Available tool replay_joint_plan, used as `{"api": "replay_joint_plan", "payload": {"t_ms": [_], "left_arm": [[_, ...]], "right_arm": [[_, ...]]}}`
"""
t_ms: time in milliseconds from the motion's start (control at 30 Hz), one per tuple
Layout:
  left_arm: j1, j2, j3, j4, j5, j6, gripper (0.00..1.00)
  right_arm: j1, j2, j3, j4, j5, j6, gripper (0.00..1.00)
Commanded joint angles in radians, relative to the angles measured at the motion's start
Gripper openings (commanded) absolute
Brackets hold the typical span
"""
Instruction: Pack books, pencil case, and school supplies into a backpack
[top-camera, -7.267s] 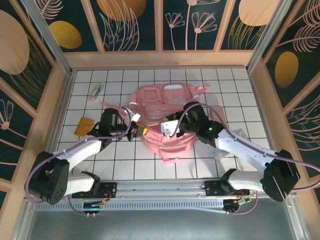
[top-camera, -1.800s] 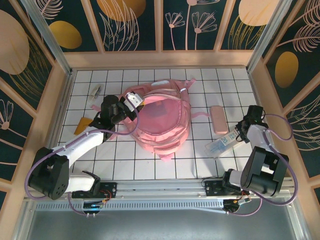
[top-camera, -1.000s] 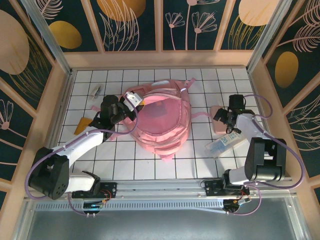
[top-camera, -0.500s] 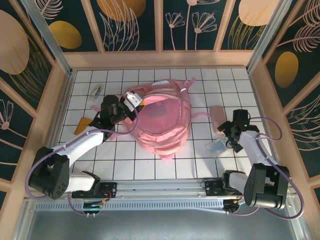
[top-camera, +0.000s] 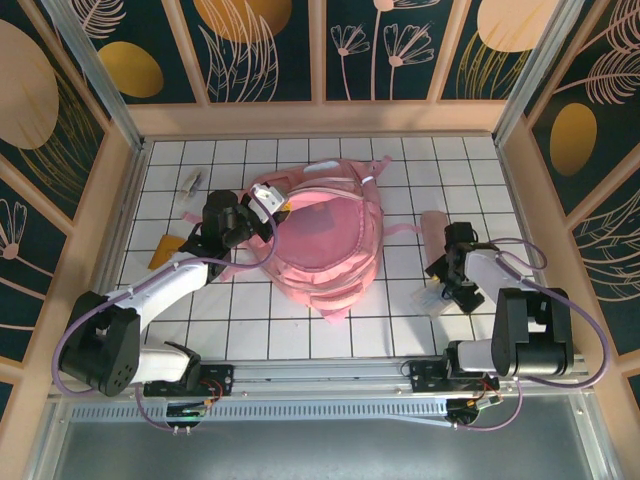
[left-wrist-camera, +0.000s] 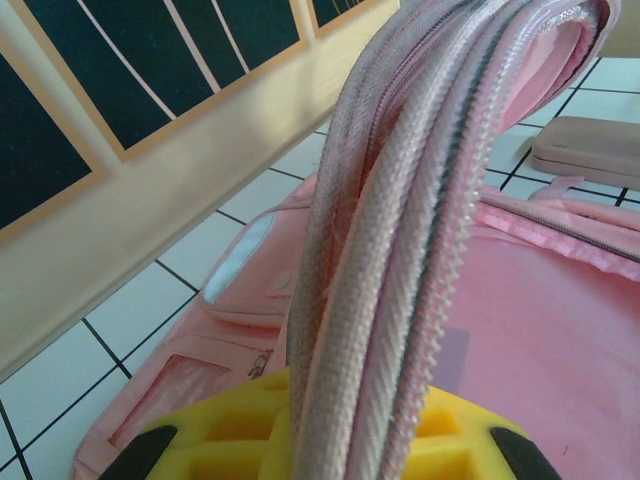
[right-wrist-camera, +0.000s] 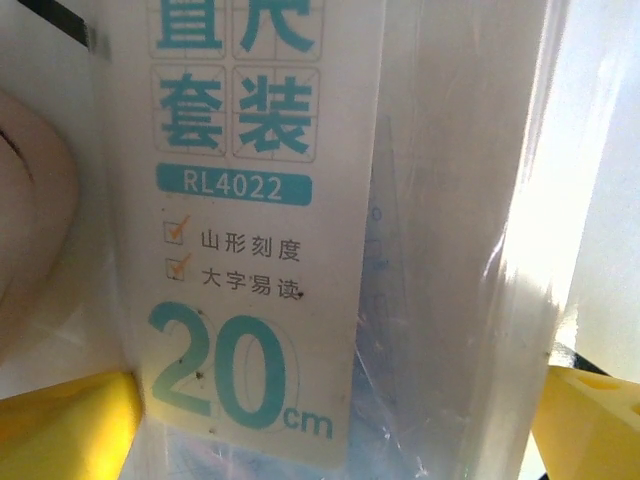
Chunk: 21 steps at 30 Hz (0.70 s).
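Note:
The pink backpack (top-camera: 325, 240) lies mid-table with its mouth lifted. My left gripper (top-camera: 265, 203) is shut on the backpack's zipper rim (left-wrist-camera: 400, 250), which runs up between its yellow fingers (left-wrist-camera: 215, 450). My right gripper (top-camera: 447, 283) hangs low over a clear plastic ruler pack (top-camera: 430, 298) labelled 20 cm (right-wrist-camera: 250, 300). It is open, with one yellow finger (right-wrist-camera: 60, 430) on each side of the pack. The pink pencil case (top-camera: 436, 228) lies just behind it, partly under the arm. The orange pad (top-camera: 165, 250) and a tiny grey-white piece (top-camera: 190, 183) lie at the left. The books are out of view.
Wooden walls (top-camera: 118, 200) close in the white tiled table (top-camera: 300, 320) on three sides. A pink strap (top-camera: 338, 318) trails from the backpack's near edge. The pencil case (left-wrist-camera: 585, 150) sits beyond the backpack in the left wrist view.
My right arm has swung from beside the pencil case toward the near side and come down over the ruler pack. The left gripper has moved up and across, holding the backpack's rim.

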Motion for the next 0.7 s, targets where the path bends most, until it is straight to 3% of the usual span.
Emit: {"api": "replay_joint_plan", "payload": {"t_ms": [0,67,200,433,667], "left_arm": [[-0.001,-0.023,0.009,0.129,0.051,-0.024,0.00],[-0.001,-0.023,0.006,0.128,0.049,-0.021,0.00],[-0.001,-0.027,-0.001,0.122,0.043,-0.012,0.00],[-0.001,-0.016,0.002,0.130,0.053,-0.018,0.00],[-0.001,-0.009,0.025,0.119,0.060,-0.020,0.00]], "right_arm": [[0.017,0.062,-0.070,0.136,-0.060,0.047,0.92],[0.019,0.025,-0.084,0.148,-0.047,0.065,0.88],[0.019,-0.077,-0.095,0.150,-0.031,0.068,0.65],[0.019,-0.197,-0.084,0.075,-0.018,0.055,0.43],[0.094,-0.308,-0.029,-0.041,-0.017,0.077,0.39]]}}
